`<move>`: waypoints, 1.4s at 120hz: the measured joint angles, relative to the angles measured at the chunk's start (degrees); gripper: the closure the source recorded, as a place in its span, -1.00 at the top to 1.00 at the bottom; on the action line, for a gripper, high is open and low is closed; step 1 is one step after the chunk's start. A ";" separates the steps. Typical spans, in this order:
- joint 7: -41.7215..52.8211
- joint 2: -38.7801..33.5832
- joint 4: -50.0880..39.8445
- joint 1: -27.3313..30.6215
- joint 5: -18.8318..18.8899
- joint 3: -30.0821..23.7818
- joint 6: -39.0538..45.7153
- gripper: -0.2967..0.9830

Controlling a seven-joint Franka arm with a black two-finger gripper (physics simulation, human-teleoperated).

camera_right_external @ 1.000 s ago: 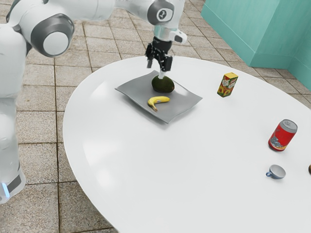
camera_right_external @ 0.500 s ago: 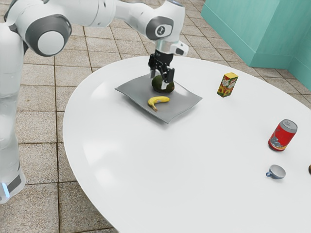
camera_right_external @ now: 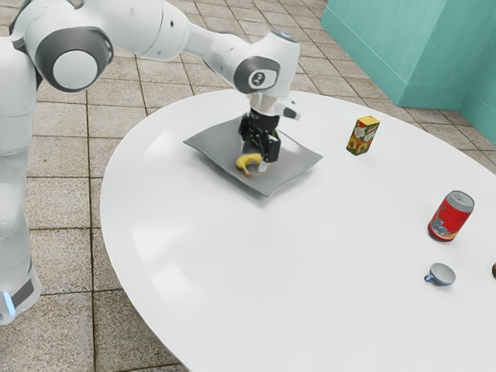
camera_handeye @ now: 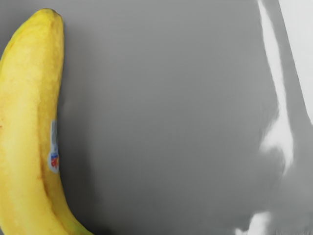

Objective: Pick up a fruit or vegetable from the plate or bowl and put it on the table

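A tiled floor (camera_right_external: pixel 58 232) spreads under everything, with a teal wall (camera_right_external: pixel 387 46) toward the exterior view's upper right. On the floor's side of me stands the round white table (camera_right_external: pixel 294 271). The square grey plate (camera_right_external: pixel 291 172), its edges curving, lies near the table's far edge. My claw (camera_right_external: pixel 254 156) is low over the plate in the exterior view, its two fingers apart: I stand wide, gripping nothing. The red can (camera_right_external: pixel 448 217) is upright well apart from the plate, toward the table's right side in the exterior view. The small printed carton (camera_right_external: pixel 362 136) stands nearer the far edge, beyond the plate's right corner there. A sliver of green fruit (camera_right_external: pixel 277 136) peeks out behind me, mostly hidden. The banana (camera_right_external: pixel 246 162) is on the plate, just beside my fingertips, close to the edge between the plate's left and near corners in the exterior view. The little blue-grey cup (camera_right_external: pixel 442 273) sits on the table near the can, and a bit of something brown is cut off at the exterior view's right border. From the wrist view I also get the banana's small blue-and-red sticker (camera_handeye: pixel 54 160) and white glare on the plate.
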 joint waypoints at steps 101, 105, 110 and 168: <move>-2.40 0.33 -1.74 5.00 0.57 -3.23 5.45 0.53; -2.41 0.34 -1.73 5.55 0.60 -3.17 5.56 0.53; -2.41 0.37 -1.73 6.09 0.63 -3.10 5.66 0.53; -2.43 1.62 -1.97 7.42 0.65 -3.01 7.17 0.52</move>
